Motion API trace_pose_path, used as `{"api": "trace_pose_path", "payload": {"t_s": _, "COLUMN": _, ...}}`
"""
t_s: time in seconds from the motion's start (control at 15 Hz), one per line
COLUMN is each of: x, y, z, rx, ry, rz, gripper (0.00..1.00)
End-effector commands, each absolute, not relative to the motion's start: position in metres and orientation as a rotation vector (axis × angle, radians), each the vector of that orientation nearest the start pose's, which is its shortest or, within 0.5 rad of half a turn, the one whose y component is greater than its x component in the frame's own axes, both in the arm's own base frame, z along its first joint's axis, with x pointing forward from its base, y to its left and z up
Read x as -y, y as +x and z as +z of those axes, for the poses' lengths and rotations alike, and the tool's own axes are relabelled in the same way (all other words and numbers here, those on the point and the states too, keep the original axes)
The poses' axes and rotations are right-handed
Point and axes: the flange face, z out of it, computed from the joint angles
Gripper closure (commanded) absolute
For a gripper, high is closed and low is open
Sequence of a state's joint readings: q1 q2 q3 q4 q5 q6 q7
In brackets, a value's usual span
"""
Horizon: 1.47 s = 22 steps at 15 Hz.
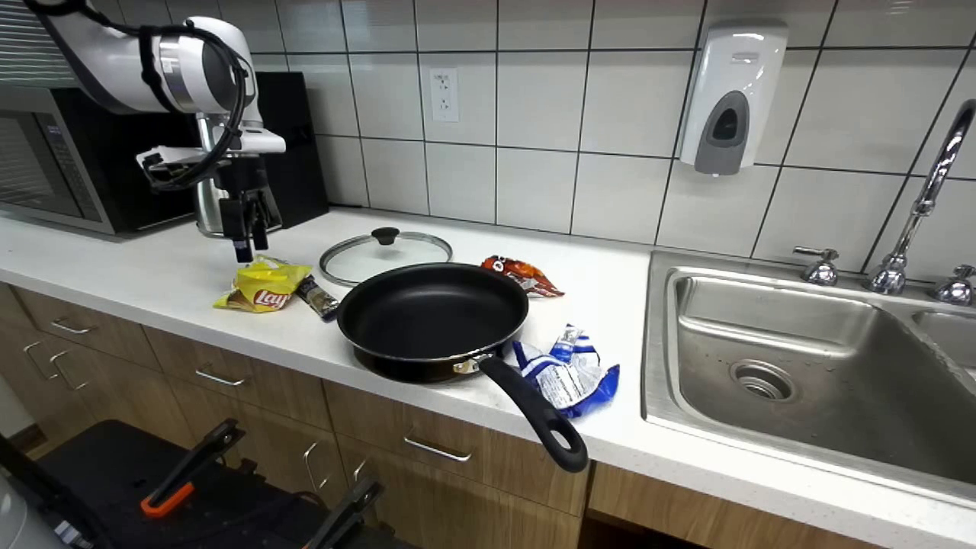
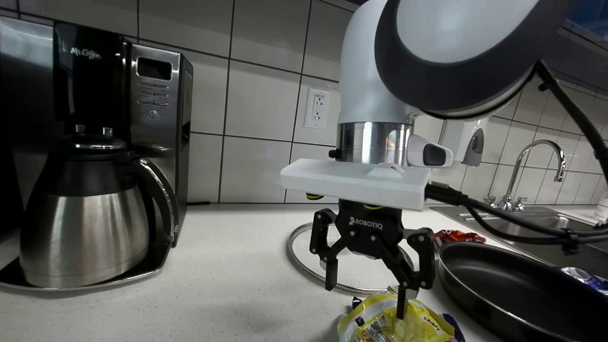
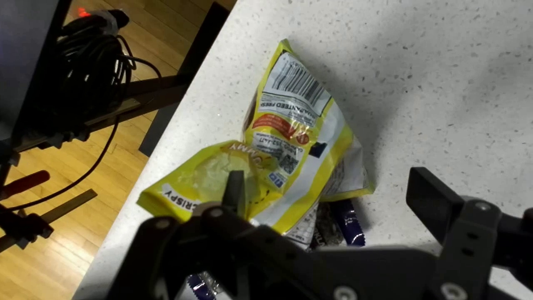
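Nearest in an exterior view, a yellow chip bag (image 2: 380, 323) lay crumpled on the white surface (image 2: 228, 285), its printed film folded over itself. It looked very light and limp, with slick plastic apt to slide or crinkle out of a weak pinch; its contents, if any, did not show, but crisp ones would probably have broken under a hard squeeze. The raised fold across the middle seemed the best place to take hold, since the flatter corners offered little to bite on. A dark wrapped packet (image 3: 349, 223) was partly covered by it, so a deep grip might well have caught both. Just above, the fingers (image 2: 331, 275) stood spread wide with nothing between them, one tip over the bag, the other off its left side; whether they touched it could not be told. The black pan (image 1: 431, 313) sat to the right and, beyond the bag, the glass lid (image 1: 374, 263)
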<state>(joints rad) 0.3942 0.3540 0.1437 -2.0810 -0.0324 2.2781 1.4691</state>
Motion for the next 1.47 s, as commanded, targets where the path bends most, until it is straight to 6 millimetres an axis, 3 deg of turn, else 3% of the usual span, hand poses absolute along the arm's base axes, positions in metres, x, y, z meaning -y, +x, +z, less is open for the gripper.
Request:
{"api": "trace_pose_path", "payload": {"t_s": 0.0, "x": -0.295, "y": 0.498, "z": 0.245, "rx": -1.480, "ry": -2.885, "rz": 0.178, "gripper": 0.00}}
{"api": "trace_pose_path", "payload": {"t_s": 1.4, "x": -0.284, "y": 0.493, "z": 0.240, "rx": -1.703, "ry": -2.854, "rz": 0.244, "gripper": 0.00}}
